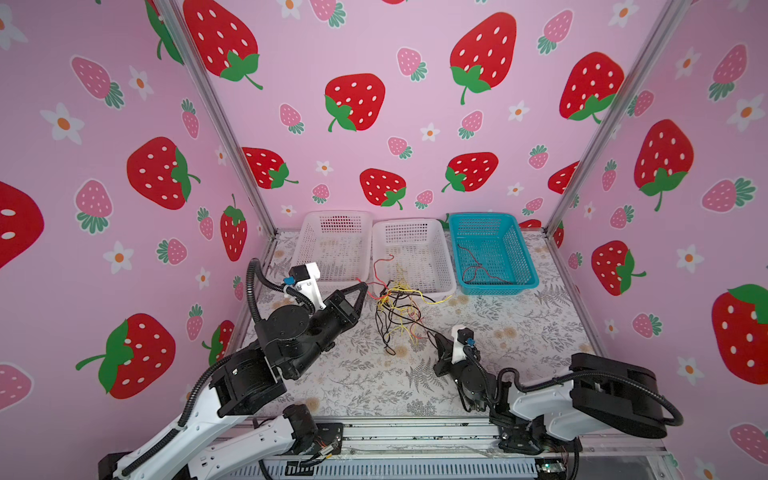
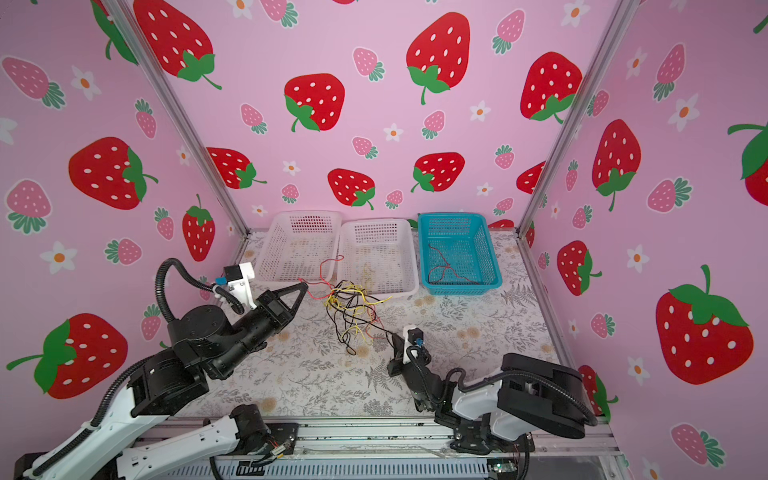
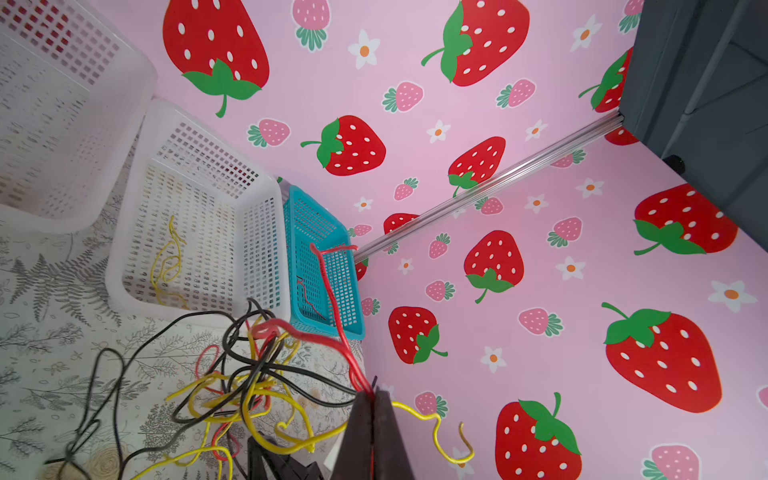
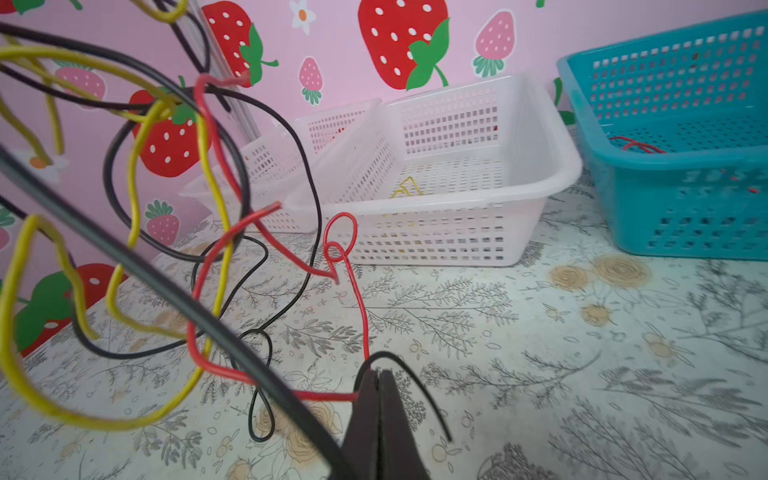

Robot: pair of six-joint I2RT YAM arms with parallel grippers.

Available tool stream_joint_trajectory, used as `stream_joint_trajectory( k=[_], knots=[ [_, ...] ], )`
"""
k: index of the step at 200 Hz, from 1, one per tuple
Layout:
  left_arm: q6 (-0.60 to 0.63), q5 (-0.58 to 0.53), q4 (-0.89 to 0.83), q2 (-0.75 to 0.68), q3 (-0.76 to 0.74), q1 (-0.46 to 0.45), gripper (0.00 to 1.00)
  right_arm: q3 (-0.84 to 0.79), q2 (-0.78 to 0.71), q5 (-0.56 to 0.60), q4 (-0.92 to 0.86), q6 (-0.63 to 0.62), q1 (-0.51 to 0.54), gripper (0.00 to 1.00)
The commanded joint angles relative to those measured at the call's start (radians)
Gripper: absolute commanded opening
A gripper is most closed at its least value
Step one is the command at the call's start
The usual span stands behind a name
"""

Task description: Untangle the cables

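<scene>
Red is the colour to watch: the left gripper (image 3: 372, 395) has its jaws pressed together on a red cable (image 3: 331, 299), held up above the floral mat (image 1: 519, 332). Down low, the right gripper (image 4: 376, 374) is clamped tight as well, pinching a red strand (image 4: 328, 395) at its very tip. A black cable (image 4: 426, 397) arches over that same spot, and I cannot tell if it is caught in the pinch. Nor can I tell whether both arms hold one and the same red wire.

The cables (image 1: 395, 307) hang as a knot of black, yellow and red above the mat, just in front of the middle white basket (image 1: 407, 224), between the two grippers. A yellow piece (image 1: 401, 270) lies in that basket, a red one (image 1: 473, 268) in the blue basket (image 1: 498, 289).

This looks like drawing one red wire free. The way to do it well is to anchor low on the right and pull slowly up and away on the left. If the whole knot rises with it, ease off, since a hard tug would likely cinch those yellow and black loops tighter.
</scene>
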Motion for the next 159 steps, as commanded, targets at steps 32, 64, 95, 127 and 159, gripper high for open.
stream_joint_trajectory(
  k=[32, 64, 95, 127, 159],
  knots=[
    [0.163, 0.014, -0.174, -0.035, 0.097, 0.055, 0.0, -0.114, -0.318, 0.056, -0.422, 0.288, -0.083, 0.0],
    [0.248, 0.016, -0.292, -0.049, 0.085, 0.083, 0.0, -0.12, -0.586, 0.001, -0.709, 0.339, -0.166, 0.0],
    [0.323, -0.015, -0.405, -0.056, 0.063, 0.102, 0.0, -0.085, -0.827, -0.016, -0.973, 0.359, -0.225, 0.0],
    [0.353, -0.038, -0.441, -0.068, -0.022, 0.106, 0.0, -0.001, -0.929, -0.02, -1.112, 0.264, -0.261, 0.0],
    [0.319, 0.114, -0.337, -0.061, -0.153, 0.106, 0.0, 0.079, -0.834, -0.135, -1.077, 0.122, -0.266, 0.0]
  ],
)
